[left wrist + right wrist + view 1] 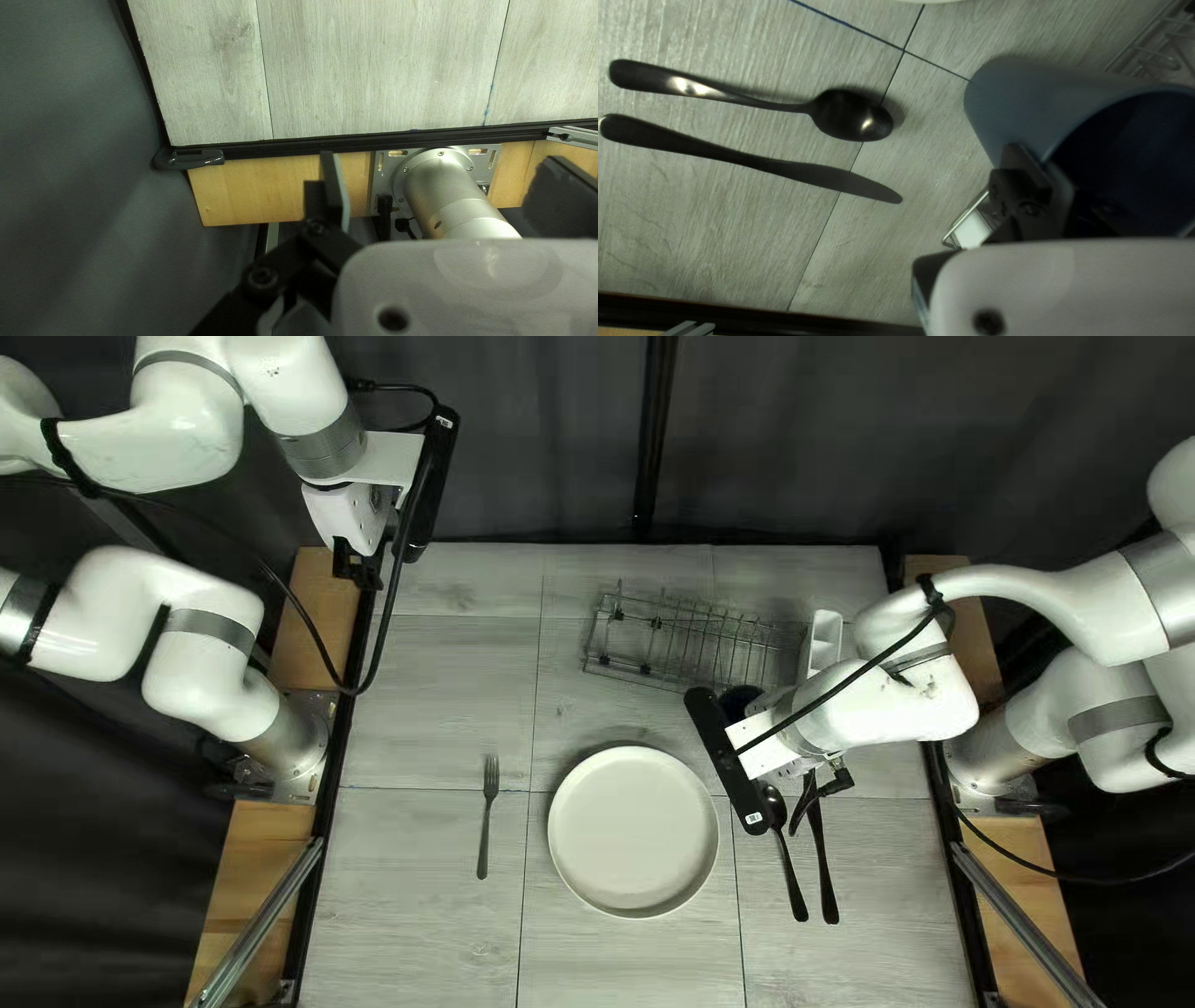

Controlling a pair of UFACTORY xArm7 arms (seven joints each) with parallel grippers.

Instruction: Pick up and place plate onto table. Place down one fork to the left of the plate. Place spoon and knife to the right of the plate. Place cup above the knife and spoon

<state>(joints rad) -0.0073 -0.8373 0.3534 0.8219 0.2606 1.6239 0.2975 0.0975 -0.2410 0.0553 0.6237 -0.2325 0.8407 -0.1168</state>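
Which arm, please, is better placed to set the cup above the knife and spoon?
Right, probably: its gripper holds the cup near the spoon and knife; the left gripper hangs far away.

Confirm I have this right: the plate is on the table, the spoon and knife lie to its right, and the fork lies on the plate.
You misplaced the fork: the top left view shows it on the table, left of the plate. The rest stands.

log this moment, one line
fork left of plate; spoon, knife right of it; right gripper shut on cup; left gripper open
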